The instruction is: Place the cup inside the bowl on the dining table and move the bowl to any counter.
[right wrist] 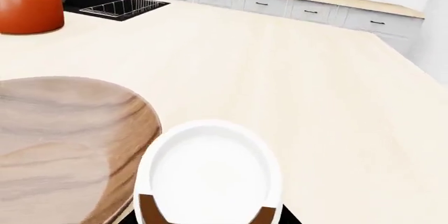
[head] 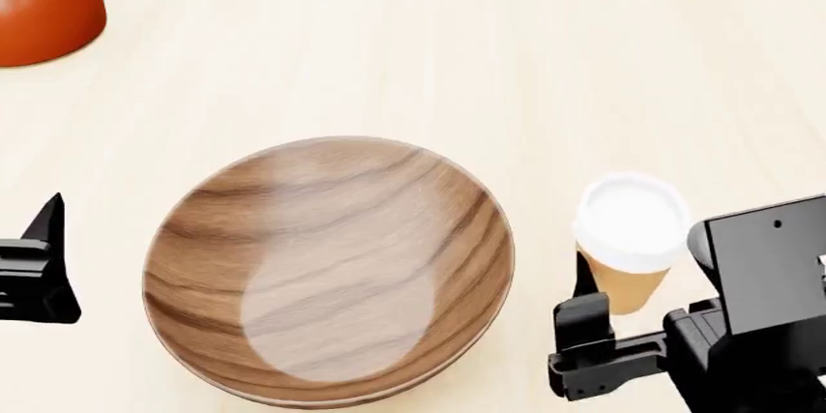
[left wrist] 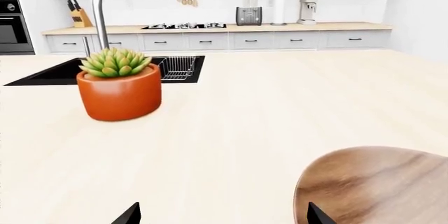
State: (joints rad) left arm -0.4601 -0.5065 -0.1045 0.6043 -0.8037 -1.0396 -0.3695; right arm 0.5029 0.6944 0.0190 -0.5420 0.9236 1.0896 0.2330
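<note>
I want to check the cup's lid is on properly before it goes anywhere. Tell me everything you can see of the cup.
The cup is a small tan-brown paper cup with a flat white round lid that has a raised rim and looks fully seated. It stands upright on the pale dining table, just right of the wooden bowl, apart from it and not inside. The right hand is right at it, its dark fingers close beside the lower wall; whether they actually press on it cannot be told.
</note>
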